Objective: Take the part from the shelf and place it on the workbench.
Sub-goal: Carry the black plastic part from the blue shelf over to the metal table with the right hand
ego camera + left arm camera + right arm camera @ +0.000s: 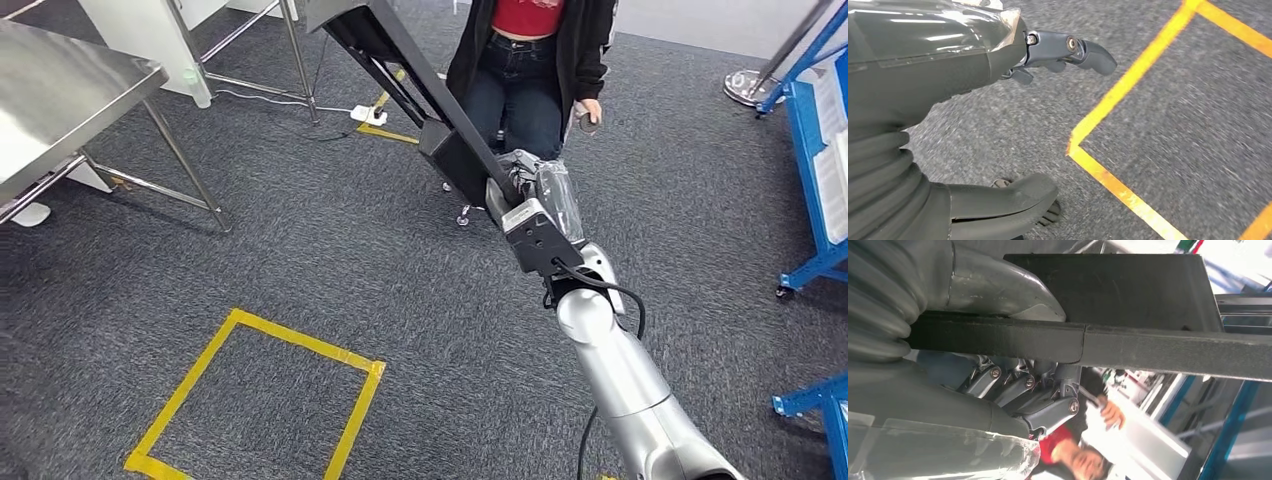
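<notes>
The part (400, 75) is a long black metal frame of bars with a flat plate. My right hand (535, 195) grips it at its near end, and it slants up and away to the left over the carpet. Up close in the right wrist view, the dark fingers (1028, 400) wrap under a black bar of the part (1128, 347) and the thumb lies over it. The steel workbench (70, 90) stands at the far left. My left hand (948, 75) hangs over the floor with fingers (1078, 50) and thumb (1008, 200) apart, holding nothing.
A person in a black jacket (530, 60) sits just beyond the part. Blue shelf racks (815, 150) stand along the right edge. A yellow tape square (260, 400) marks the grey carpet in front of me. Another table's metal legs (295, 60) and a cable lie at the back.
</notes>
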Tool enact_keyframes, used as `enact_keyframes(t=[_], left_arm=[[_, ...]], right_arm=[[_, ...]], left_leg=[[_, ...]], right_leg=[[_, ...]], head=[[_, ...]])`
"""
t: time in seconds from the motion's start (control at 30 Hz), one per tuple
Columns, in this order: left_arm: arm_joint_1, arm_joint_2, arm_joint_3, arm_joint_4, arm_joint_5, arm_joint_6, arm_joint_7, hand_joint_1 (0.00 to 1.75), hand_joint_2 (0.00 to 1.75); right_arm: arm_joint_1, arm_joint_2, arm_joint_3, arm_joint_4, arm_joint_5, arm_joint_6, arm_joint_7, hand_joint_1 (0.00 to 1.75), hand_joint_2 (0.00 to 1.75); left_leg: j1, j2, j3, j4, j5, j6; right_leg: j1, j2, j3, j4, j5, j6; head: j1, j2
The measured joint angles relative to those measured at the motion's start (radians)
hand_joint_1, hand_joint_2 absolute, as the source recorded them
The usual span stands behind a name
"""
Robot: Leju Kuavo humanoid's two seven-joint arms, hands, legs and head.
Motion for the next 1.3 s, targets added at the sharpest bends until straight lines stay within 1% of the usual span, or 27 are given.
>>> enact_keyframes(t=[0.03,0.1,0.17,0.23,0.27,0.33,0.4,0.43,0.47,0.5,0.53,0.57,0.63,0.7,0.77,0.8,0.83,0.9,0.97,1.0,1.03,1.1,1.13,1.17,1.2,1.27,1.3], left_arm=[[0.001,0.000,0.000,0.000,0.000,0.000,0.000,0.00,1.75],[0.002,0.000,0.000,0.000,0.000,0.000,0.000,0.00,1.75],[0.003,0.001,0.000,0.000,0.001,0.000,0.000,0.00,1.75],[0.007,0.003,0.000,0.000,0.002,0.000,0.000,0.00,1.75],[0.009,0.004,0.000,0.000,0.004,0.000,0.000,0.00,1.75],[0.011,0.006,0.000,0.000,0.011,-0.002,-0.002,0.00,1.75],[0.011,0.005,0.000,0.000,0.016,-0.006,-0.005,0.00,1.75],[0.011,0.004,0.000,0.001,0.018,-0.008,-0.006,0.00,1.75],[0.011,0.004,0.000,0.001,0.018,-0.010,-0.007,0.00,1.75],[0.012,0.004,0.000,0.001,0.018,-0.012,-0.007,0.00,1.75],[0.012,0.003,0.000,0.001,0.017,-0.012,-0.006,0.00,1.75],[0.011,0.004,0.000,0.001,0.016,-0.012,-0.004,0.00,1.75],[0.006,0.007,0.000,0.001,0.013,-0.009,0.001,0.00,1.75],[-0.002,0.010,-0.001,0.000,0.011,-0.005,0.005,0.00,1.75],[-0.005,0.012,-0.002,0.000,0.010,-0.003,0.010,0.00,1.75],[-0.005,0.012,-0.002,0.000,0.010,-0.002,0.012,0.00,1.75],[-0.006,0.012,-0.003,0.000,0.011,-0.001,0.013,0.00,1.75],[-0.010,0.011,-0.004,0.000,0.012,-0.001,0.014,0.00,1.75],[-0.013,0.008,-0.004,0.000,0.014,-0.001,0.015,0.00,1.75],[-0.012,0.007,-0.004,0.001,0.016,-0.001,0.015,0.00,1.75],[-0.011,0.006,-0.004,0.001,0.017,0.000,0.015,0.00,1.75],[-0.009,0.006,-0.004,0.001,0.019,0.000,0.015,0.00,1.75],[-0.010,0.006,-0.004,0.001,0.019,0.000,0.015,0.00,1.75],[-0.009,0.006,-0.004,0.001,0.019,0.000,0.015,0.00,1.75],[-0.008,0.007,-0.003,0.001,0.019,0.001,0.015,0.00,1.75],[-0.005,0.009,-0.003,0.001,0.020,0.002,0.015,0.00,1.75],[-0.002,0.010,-0.003,0.001,0.021,0.003,0.015,0.00,1.75]], right_arm=[[0.000,0.000,0.000,0.000,0.000,0.001,0.000,1.75,1.75],[-0.002,0.000,0.000,0.001,0.000,0.001,0.000,1.75,1.75],[-0.002,0.001,0.000,0.001,0.000,0.003,-0.001,1.75,1.75],[-0.003,0.001,0.001,0.002,-0.001,0.007,-0.002,1.75,1.75],[-0.005,0.002,0.001,0.003,-0.002,0.010,-0.003,1.75,1.75],[-0.009,0.002,0.001,0.003,-0.008,0.015,-0.009,1.75,1.75],[-0.010,0.000,0.001,0.004,-0.014,0.019,-0.016,1.75,1.75],[-0.011,0.000,0.001,0.006,-0.017,0.020,-0.018,1.75,1.75],[-0.011,-0.001,0.001,0.008,-0.018,0.021,-0.019,1.75,1.75],[-0.011,-0.001,0.001,0.010,-0.019,0.021,-0.019,1.75,1.75],[-0.012,-0.001,0.001,0.011,-0.019,0.021,-0.019,1.75,1.75],[-0.014,-0.001,0.000,0.011,-0.018,0.021,-0.019,1.75,1.75],[-0.023,0.000,-0.002,0.011,-0.016,0.021,-0.019,1.75,1.75],[-0.034,0.000,-0.007,0.012,-0.014,0.022,-0.015,1.75,1.75],[-0.044,0.001,-0.010,0.014,-0.013,0.024,-0.010,1.75,1.75],[-0.049,0.001,-0.012,0.015,-0.013,0.026,-0.009,1.75,1.75],[-0.054,0.002,-0.013,0.016,-0.013,0.027,-0.008,1.75,1.75],[-0.062,0.000,-0.016,0.020,-0.013,0.028,-0.007,1.75,1.75],[-0.064,-0.002,-0.018,0.026,-0.014,0.030,-0.006,1.75,1.75],[-0.064,-0.002,-0.018,0.030,-0.014,0.031,-0.006,1.75,1.75],[-0.065,-0.002,-0.018,0.034,-0.013,0.033,-0.006,1.75,1.75],[-0.072,-0.002,-0.017,0.040,-0.013,0.035,-0.005,1.75,1.75],[-0.076,-0.002,-0.017,0.043,-0.013,0.035,-0.006,1.75,1.75],[-0.079,-0.001,-0.017,0.045,-0.014,0.036,-0.006,1.75,1.75],[-0.081,-0.001,-0.016,0.047,-0.014,0.037,-0.007,1.75,1.75],[-0.085,0.002,-0.014,0.052,-0.014,0.040,-0.008,1.75,1.75],[-0.087,0.004,-0.013,0.055,-0.014,0.042,-0.008,1.75,1.75]], left_leg=[[0.002,-0.013,0.000,0.002,-0.001,-0.002],[0.005,-0.039,-0.003,0.013,-0.006,-0.012],[0.005,-0.060,-0.011,0.023,-0.010,-0.025],[0.006,-0.074,-0.017,0.024,-0.008,-0.034],[0.007,-0.071,-0.018,0.025,-0.008,-0.038],[0.007,-0.028,-0.036,0.063,-0.033,-0.046],[0.007,0.027,-0.090,0.175,-0.090,-0.054],[0.008,0.039,-0.124,0.239,-0.116,-0.056],[0.008,0.045,-0.149,0.285,-0.129,-0.056],[0.007,0.047,-0.158,0.298,-0.124,-0.053],[0.006,0.048,-0.146,0.273,-0.103,-0.048],[0.003,0.056,-0.116,0.217,-0.071,-0.039],[-0.013,0.103,-0.047,0.089,-0.025,-0.015],[-0.028,0.129,-0.020,0.035,-0.020,-0.001],[-0.027,0.105,-0.015,0.023,-0.016,0.002],[-0.023,0.094,-0.009,0.013,-0.012,0.003],[-0.018,0.082,-0.002,0.004,-0.007,0.005],[-0.010,0.057,0.006,-0.006,0.000,0.008],[-0.007,0.028,0.005,-0.005,0.000,0.009],[-0.005,0.012,0.005,-0.005,0.000,0.008],[-0.002,-0.003,0.006,-0.003,-0.001,0.006],[0.005,-0.031,0.004,0.006,-0.006,-0.003],[0.006,-0.044,0.001,0.013,-0.010,-0.010],[0.006,-0.054,-0.002,0.018,-0.013,-0.017],[0.006,-0.062,-0.006,0.021,-0.014,-0.023],[0.007,-0.074,-0.011,0.021,-0.013,-0.030],[0.008,-0.069,-0.014,0.024,-0.015,-0.034]], right_leg=[[-0.003,0.003,0.014,-0.040,0.025,0.011],[-0.011,0.030,0.070,-0.167,0.080,0.030],[-0.014,0.051,0.105,-0.235,0.103,0.025],[-0.010,0.042,0.110,-0.239,0.104,0.007],[-0.009,0.034,0.111,-0.240,0.105,0.002],[-0.011,0.018,0.115,-0.242,0.106,-0.012],[-0.007,0.000,0.118,-0.244,0.103,-0.022],[-0.004,-0.009,0.118,-0.244,0.102,-0.025],[-0.002,-0.020,0.118,-0.244,0.100,-0.027],[0.001,-0.030,0.119,-0.243,0.099,-0.029],[0.004,-0.041,0.121,-0.243,0.097,-0.031],[0.007,-0.051,0.124,-0.244,0.095,-0.033],[0.014,-0.070,0.130,-0.244,0.090,-0.034],[0.018,-0.090,0.132,-0.246,0.086,-0.030],[0.022,-0.108,0.136,-0.249,0.081,-0.023],[0.022,-0.100,0.136,-0.243,0.076,-0.019],[0.021,-0.080,0.129,-0.223,0.065,-0.017],[0.015,-0.024,0.082,-0.123,0.024,-0.018],[0.010,-0.001,0.016,-0.003,-0.015,-0.016],[0.007,0.002,-0.002,0.021,-0.016,-0.009],[0.003,0.003,-0.001,0.005,-0.001,0.002],[-0.009,0.021,0.049,-0.122,0.063,0.028],[-0.013,0.035,0.079,-0.186,0.089,0.035],[-0.015,0.044,0.099,-0.228,0.104,0.034],[-0.015,0.049,0.108,-0.245,0.108,0.028],[-0.012,0.035,0.111,-0.245,0.109,0.010],[-0.013,0.028,0.113,-0.247,0.110,0.004]], head=[[0.000,0.000],[0.001,0.000],[0.002,0.000],[0.001,0.000],[0.001,0.000],[-0.005,0.000],[-0.011,0.000],[-0.011,0.000],[-0.011,0.000],[-0.011,0.000],[-0.011,0.000],[-0.011,0.000],[-0.011,0.000],[-0.010,0.000],[-0.010,0.000],[-0.010,0.000],[-0.010,0.000],[-0.008,0.000],[-0.005,0.000],[-0.005,0.000],[-0.004,0.000],[-0.004,0.000],[-0.003,0.000],[-0.003,0.000],[-0.003,0.000],[-0.004,0.000],[-0.004,0.000]])
